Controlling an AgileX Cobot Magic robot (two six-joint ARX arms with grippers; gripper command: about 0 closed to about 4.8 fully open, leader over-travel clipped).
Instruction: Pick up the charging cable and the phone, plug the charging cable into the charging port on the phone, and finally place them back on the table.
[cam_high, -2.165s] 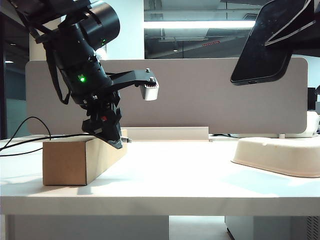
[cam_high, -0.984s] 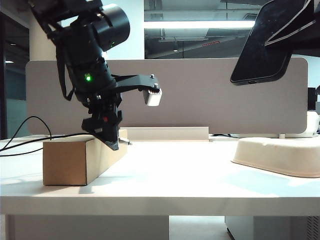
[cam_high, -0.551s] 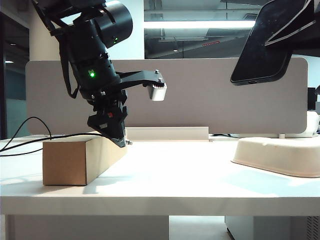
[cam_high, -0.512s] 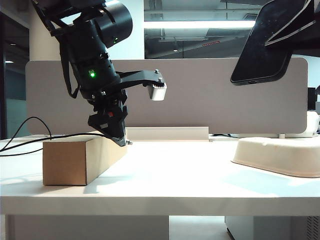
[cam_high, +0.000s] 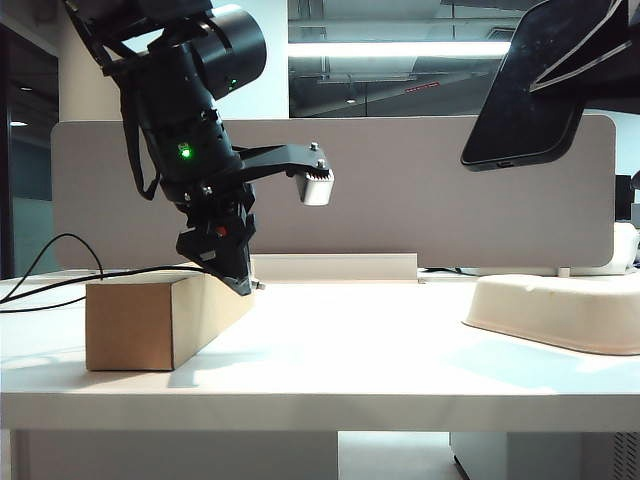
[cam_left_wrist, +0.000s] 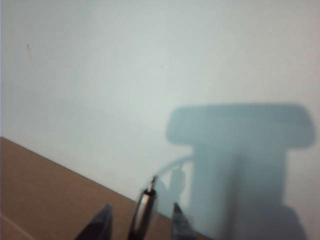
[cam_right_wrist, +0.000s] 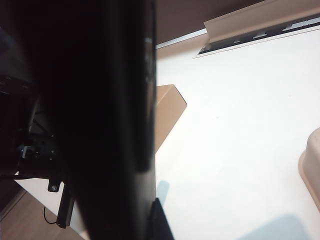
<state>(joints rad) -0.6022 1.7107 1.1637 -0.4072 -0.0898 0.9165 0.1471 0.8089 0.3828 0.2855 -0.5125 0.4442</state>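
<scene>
At the far left the cable (cam_high: 60, 283) runs in over the table (cam_high: 330, 360) and up onto the cardboard box (cam_high: 160, 320), its cord lying along the box top. The left gripper (cam_high: 243, 283) hangs tilted over the box's right end, both its fingers down at the top edge. In the left wrist view the silvery plug (cam_left_wrist: 146, 207) stands between two dark fingertips (cam_left_wrist: 100, 227) with a gap on each side, so the jaws are parted and not pressing it. To the right lies a cream tray (cam_high: 560, 312), in front of the grey divider (cam_high: 400, 190). High at the upper right the right gripper (cam_high: 590, 55) is clamped on the phone (cam_high: 525, 95), held tilted in the air, well apart from the plug; the phone fills about a third of the right wrist view.
</scene>
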